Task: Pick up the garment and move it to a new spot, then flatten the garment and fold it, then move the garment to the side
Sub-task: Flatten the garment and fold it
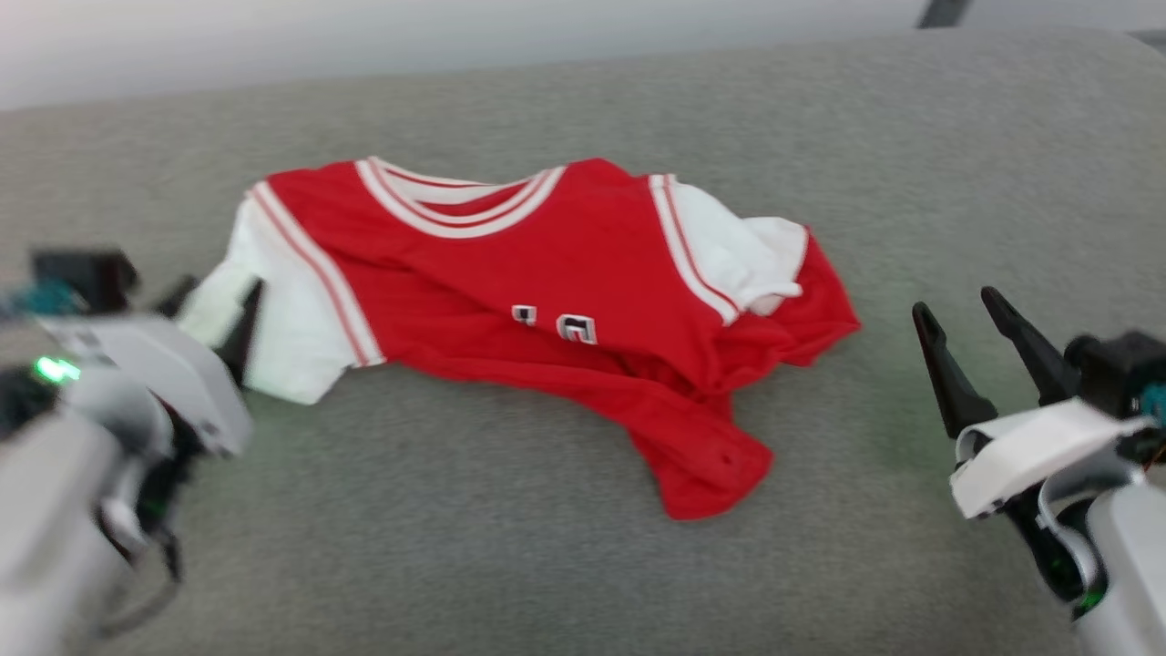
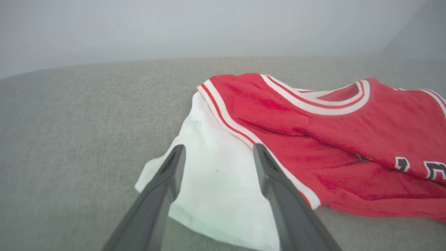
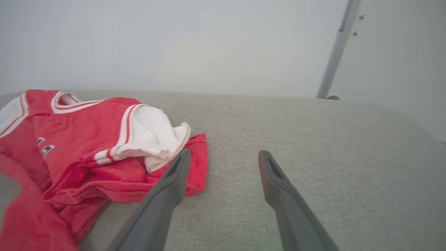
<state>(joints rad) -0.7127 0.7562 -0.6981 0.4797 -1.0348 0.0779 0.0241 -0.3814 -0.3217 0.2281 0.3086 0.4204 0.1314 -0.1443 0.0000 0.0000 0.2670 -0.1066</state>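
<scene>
The garment (image 1: 565,273) is a red jersey with white sleeves and striped trim, lying crumpled in the middle of the grey surface. Its hem is bunched toward the front right, and only fragments of the black lettering (image 1: 557,323) show. My left gripper (image 1: 211,314) is open at the garment's left white sleeve (image 2: 212,188), and its fingers (image 2: 167,181) stand on either side of that sleeve. My right gripper (image 1: 956,308) is open a little to the right of the garment's red edge (image 3: 195,167), over bare surface, holding nothing.
A grey woven fabric surface (image 1: 455,565) stretches under everything, with wide room in front of and to the right of the garment. Behind it is a pale wall. A grey pole (image 3: 334,52) rises past the far right edge.
</scene>
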